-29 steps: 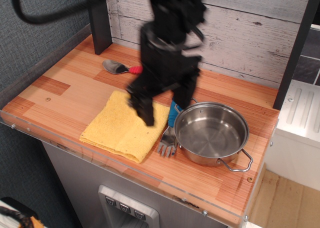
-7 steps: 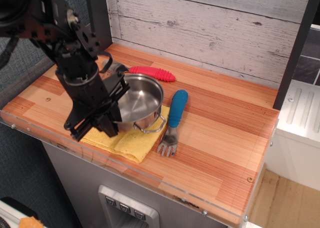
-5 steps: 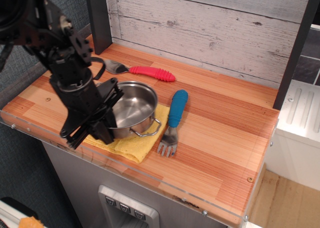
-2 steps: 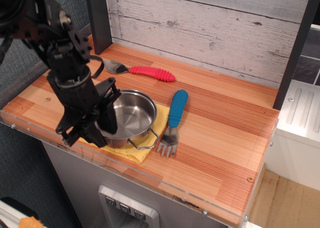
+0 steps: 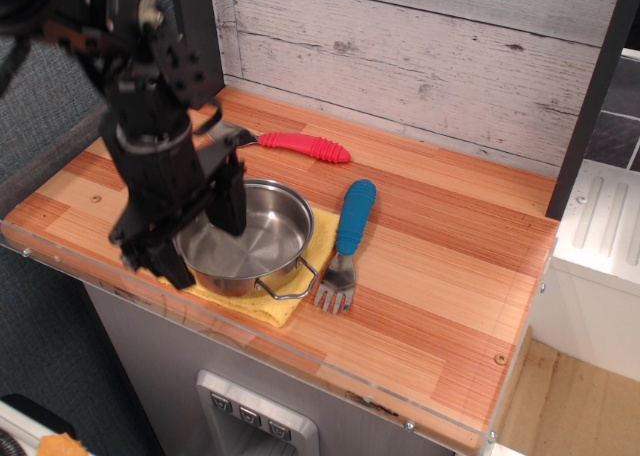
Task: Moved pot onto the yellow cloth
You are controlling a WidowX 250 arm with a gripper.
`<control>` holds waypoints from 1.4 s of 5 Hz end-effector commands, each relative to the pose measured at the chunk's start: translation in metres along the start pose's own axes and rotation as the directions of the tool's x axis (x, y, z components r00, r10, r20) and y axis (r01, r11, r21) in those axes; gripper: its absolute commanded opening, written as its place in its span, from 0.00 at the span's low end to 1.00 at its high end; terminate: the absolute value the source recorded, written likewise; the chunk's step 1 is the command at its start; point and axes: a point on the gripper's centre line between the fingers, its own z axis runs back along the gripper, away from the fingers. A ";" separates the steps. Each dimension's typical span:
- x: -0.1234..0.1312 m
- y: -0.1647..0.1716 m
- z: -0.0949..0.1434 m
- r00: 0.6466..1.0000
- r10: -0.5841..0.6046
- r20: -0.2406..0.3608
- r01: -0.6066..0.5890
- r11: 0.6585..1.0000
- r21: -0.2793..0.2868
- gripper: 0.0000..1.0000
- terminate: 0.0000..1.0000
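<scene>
From the single overhead camera I see the gripper [image 5: 198, 231] with its jaws spread apart, one finger [image 5: 229, 198] reaching down inside the pot [image 5: 248, 238] and the other outside its left wall, so the rim sits between them; I cannot tell whether either finger touches the metal. The pot sits upright on the yellow cloth [image 5: 302, 266], which peeks out under it, just right of the jaws. Farther right lies a fork [image 5: 346, 242] with a blue handle, beside the cloth. Beyond the jaws, near the wall, rests a spoon [image 5: 288, 142] with a red handle on the wooden table [image 5: 450, 266].
</scene>
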 end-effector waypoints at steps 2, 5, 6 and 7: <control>-0.004 -0.053 0.051 0.934 -0.353 0.058 0.347 0.934 0.085 1.00 0.00; -0.025 -0.095 0.056 0.623 -0.781 0.039 0.777 0.624 0.088 1.00 0.00; -0.027 -0.103 0.057 0.516 -0.856 0.027 0.855 0.517 0.045 1.00 0.00; -0.040 -0.113 0.051 0.368 -0.929 0.028 0.930 0.368 0.010 1.00 0.00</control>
